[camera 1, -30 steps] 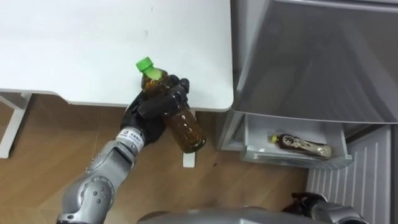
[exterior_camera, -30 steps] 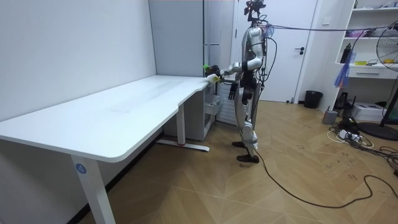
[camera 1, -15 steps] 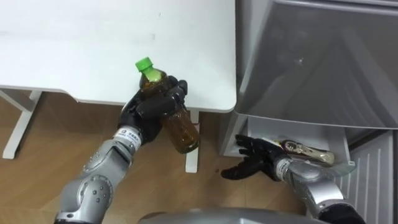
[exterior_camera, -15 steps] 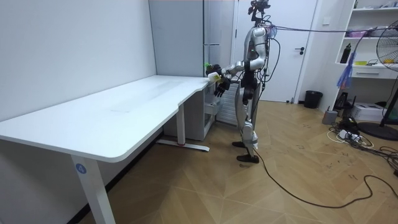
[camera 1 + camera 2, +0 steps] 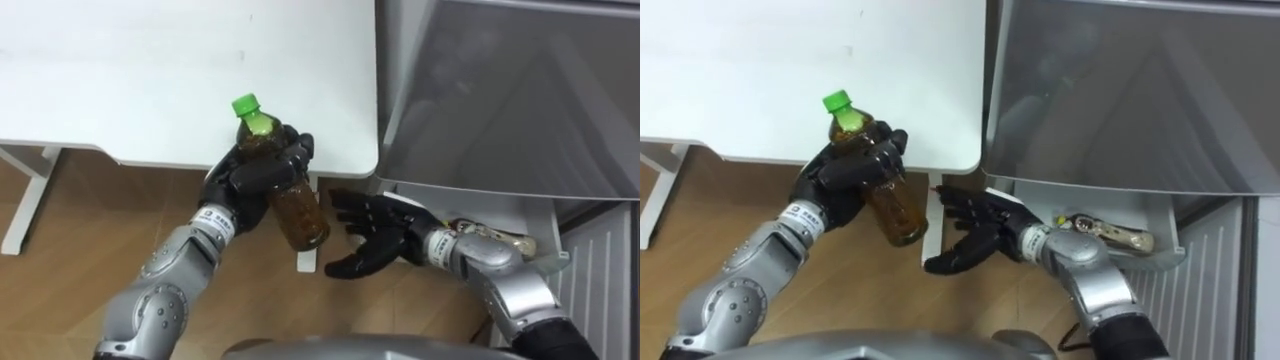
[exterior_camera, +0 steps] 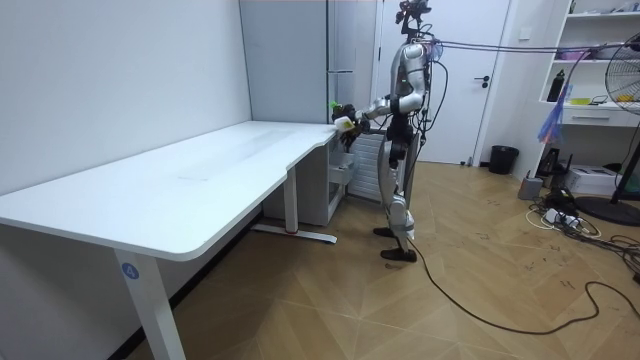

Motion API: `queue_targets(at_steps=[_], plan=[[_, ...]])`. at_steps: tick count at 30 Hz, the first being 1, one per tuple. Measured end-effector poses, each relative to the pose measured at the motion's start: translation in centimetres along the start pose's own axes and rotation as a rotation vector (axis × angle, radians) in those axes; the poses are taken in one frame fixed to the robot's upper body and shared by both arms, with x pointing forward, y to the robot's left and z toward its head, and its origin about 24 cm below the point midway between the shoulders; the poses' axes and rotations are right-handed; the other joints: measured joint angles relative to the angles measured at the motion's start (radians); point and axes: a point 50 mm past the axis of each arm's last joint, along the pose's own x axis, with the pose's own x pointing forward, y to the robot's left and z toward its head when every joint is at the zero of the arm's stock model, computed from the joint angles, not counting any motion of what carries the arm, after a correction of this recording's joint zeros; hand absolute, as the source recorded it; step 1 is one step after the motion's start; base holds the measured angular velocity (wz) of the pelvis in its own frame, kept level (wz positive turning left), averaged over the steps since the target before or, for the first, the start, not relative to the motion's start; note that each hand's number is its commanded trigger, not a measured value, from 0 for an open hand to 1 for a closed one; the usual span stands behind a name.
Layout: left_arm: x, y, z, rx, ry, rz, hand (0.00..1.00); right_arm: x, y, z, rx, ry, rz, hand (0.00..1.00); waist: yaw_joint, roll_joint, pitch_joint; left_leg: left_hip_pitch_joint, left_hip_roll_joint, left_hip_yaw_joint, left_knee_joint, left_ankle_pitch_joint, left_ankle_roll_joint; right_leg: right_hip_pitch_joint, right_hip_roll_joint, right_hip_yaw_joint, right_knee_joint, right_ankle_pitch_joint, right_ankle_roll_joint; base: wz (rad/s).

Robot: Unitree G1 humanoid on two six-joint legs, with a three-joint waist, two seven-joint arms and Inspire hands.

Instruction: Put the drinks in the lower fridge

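The green-capped bottle (image 5: 300, 214) of amber drink is hanging tilted off the near edge of the white table (image 5: 150, 70), cap pointing far and left, base swinging out over the wooden floor. The left hand (image 5: 250, 180) is clamping it round the upper body, fingers wrapped tight, just as it was a second ago, and the bottle has barely shifted.

The news is on the other side: the right hand (image 5: 385, 235), which was sitting low at the near right corner a second ago, is now sweeping up and left across the drawer's mouth. It is arriving just beside the bottle's base, not touching it yet, fingers spread wide and thumb dropped away, holding nothing.

To my eye that is looking like a handover being set up, since the right hand is the one nearer the target.

Behind it, the lower fridge's drawer (image 5: 545, 245) is standing pulled out to the right of the table, under the grey fridge (image 5: 500, 90), with a second bottle (image 5: 495, 238) already lying on its side inside.

In the room view the robot is standing upright at the table's far end, beside the fridge — so one drink is in and this one is still outside.
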Motion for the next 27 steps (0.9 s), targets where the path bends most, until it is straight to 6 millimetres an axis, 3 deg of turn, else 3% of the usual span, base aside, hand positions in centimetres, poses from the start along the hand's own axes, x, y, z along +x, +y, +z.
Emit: queue_targets(at_steps=[4,12,20,27], plan=[[0.1,-0.3,-0.1,0.016,-0.001,-0.019,1.0,0.0,0.6,1.0,-0.026,-0.036,0.07,0.0,0.007,-0.018,0.0083,0.001,0.001,0.004,0.001,0.0,0.0,0.0,0.002,0.006,0.001,0.0,0.0,-0.02],[0.1,-0.9,-0.6,0.065,0.027,-0.089,1.0,-0.1,1.2,1.2,-0.01,-0.051,0.187,0.0,0.007,-0.02,0.0072,0.0,0.001,0.004,-0.008,-0.001,0.001,-0.004,0.003,0.003,0.002,0.001,0.001,0.0],[0.0,-1.1,-1.1,0.089,0.042,-0.136,1.0,-0.4,1.2,0.9,0.017,-0.039,0.222,0.0,0.005,-0.031,-0.0017,-0.013,0.001,0.007,0.004,-0.001,0.001,-0.016,-0.003,-0.003,0.011,0.001,0.001,0.0],[0.0,-1.2,-1.6,0.099,0.051,-0.143,1.0,-0.5,1.2,0.7,0.011,-0.024,0.223,0.0,0.003,-0.03,-0.0016,-0.008,0.002,0.01,-0.001,-0.001,0.001,-0.018,-0.001,-0.004,0.019,0.002,0.0,0.0]])
